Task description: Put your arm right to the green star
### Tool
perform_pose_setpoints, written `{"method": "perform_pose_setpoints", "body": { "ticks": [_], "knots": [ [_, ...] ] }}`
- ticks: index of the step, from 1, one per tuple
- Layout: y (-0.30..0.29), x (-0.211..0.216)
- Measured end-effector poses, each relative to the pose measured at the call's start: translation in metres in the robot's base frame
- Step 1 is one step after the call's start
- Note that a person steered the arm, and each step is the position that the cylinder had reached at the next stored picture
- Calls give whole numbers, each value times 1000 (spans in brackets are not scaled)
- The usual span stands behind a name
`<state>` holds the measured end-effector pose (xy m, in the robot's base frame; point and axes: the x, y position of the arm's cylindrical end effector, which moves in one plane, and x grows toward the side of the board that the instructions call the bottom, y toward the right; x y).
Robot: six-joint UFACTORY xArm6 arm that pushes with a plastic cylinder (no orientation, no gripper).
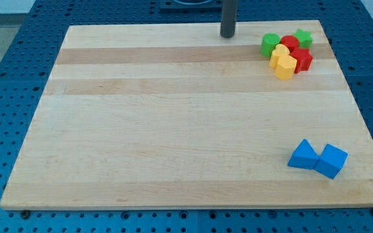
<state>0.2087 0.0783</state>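
Observation:
The green star (304, 37) lies at the view's top right, at the far right end of a tight cluster of blocks. My tip (228, 35) touches the board near the view's top edge, well to the left of the star and left of the whole cluster. The cluster also holds a green round block (270, 44), a red block (290, 44), a second red block (302, 59), a yellow block (280, 54) and a second yellow block (285, 66).
A blue triangular block (303, 155) and a blue cube (332, 160) sit side by side at the view's bottom right. The wooden board (173, 129) lies on a blue perforated table (5, 77). The board's right edge runs close past the star.

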Motion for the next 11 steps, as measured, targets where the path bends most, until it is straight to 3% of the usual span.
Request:
{"method": "perform_pose_setpoints", "body": {
  "ticks": [1, 4, 6, 9, 11],
  "knots": [
    [16, -7],
    [186, -16],
    [245, 1],
    [206, 68],
    [194, 57]
  ]
}}
